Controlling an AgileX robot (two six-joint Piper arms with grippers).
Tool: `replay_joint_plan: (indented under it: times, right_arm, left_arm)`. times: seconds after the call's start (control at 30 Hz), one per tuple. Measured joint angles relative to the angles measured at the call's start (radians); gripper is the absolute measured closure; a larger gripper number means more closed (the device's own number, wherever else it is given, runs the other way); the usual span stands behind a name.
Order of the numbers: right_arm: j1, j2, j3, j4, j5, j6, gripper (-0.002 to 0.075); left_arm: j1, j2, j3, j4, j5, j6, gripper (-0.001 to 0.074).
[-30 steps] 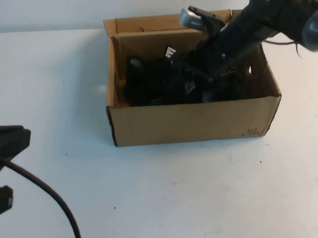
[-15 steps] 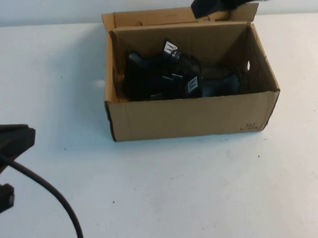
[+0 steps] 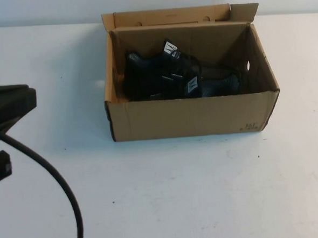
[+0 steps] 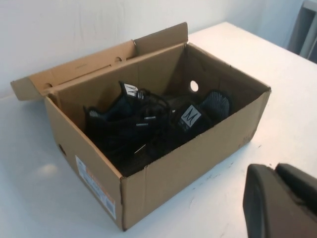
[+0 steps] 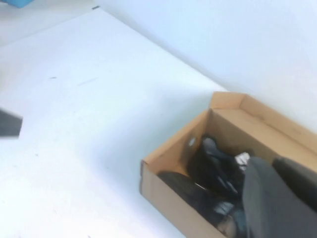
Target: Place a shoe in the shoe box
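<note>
The left gripper (image 3: 3,128) sits at the left edge of the high view, high over the table (image 3: 180,193) and well apart from the box (image 3: 194,117); whether it is wide or narrow I cannot tell. A black cable (image 3: 49,179) curves from it toward the bottom edge. The right gripper does not show in this view. The box stands open in the upper middle of the table, its flaps up. Two black shoes lie inside: the shoe (image 3: 211,86) toward the right end, with a white tag on its tongue, and the other shoe (image 3: 145,76) toward the left end, the two touching.

In the left wrist view, a dark part of the left gripper (image 4: 280,201) shows at a corner, clear of the box (image 4: 188,163). Both shoes lie inside, the shoe (image 4: 198,111) near the end wall with the oval hole (image 4: 193,86).

In the right wrist view, the right gripper (image 5: 277,198) shows as a dark blurred shape in front of the box (image 5: 163,183), raised above the table; its opening cannot be told. The shoes inside are a dark mass.
</note>
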Motion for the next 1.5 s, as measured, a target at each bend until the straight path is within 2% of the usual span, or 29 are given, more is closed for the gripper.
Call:
replay_joint_plan:
  times: [0.13, 0.23, 0.6, 0.77, 0.93, 1.5]
  right_arm:
    - [0.0, -0.151, 0.142, -0.082, -0.026, -0.001, 0.0737]
    - [0.0, -0.303, 0.329, -0.14, -0.123, -0.001, 0.0741]
    - [0.0, -0.855, 1.273, -0.208, -0.677, -0.005, 0.0742]
    - [0.0, -1.009, 1.559, -0.208, -0.941, -0.006, 0.0742]
    - [0.0, -1.067, 1.657, -0.208, -1.094, -0.006, 0.0742]
    - [0.0, -1.067, 1.671, -0.202, -1.127, -0.006, 0.0742]
  left_arm:
    - [0.0, 0.0, 0.0, -0.017, 0.008, 0.0, 0.0736]
    - [0.0, 0.0, 0.0, -0.025, 0.028, 0.0, 0.0736]
    - [0.0, 0.0, 0.0, -0.03, 0.072, 0.002, 0.0736]
    - [0.0, 0.0, 0.0, -0.032, 0.081, 0.002, 0.0736]
    - [0.0, 0.0, 0.0, -0.038, 0.083, 0.0, 0.0736]
    - [0.0, 0.0, -0.001, -0.038, 0.083, -0.007, 0.0736]
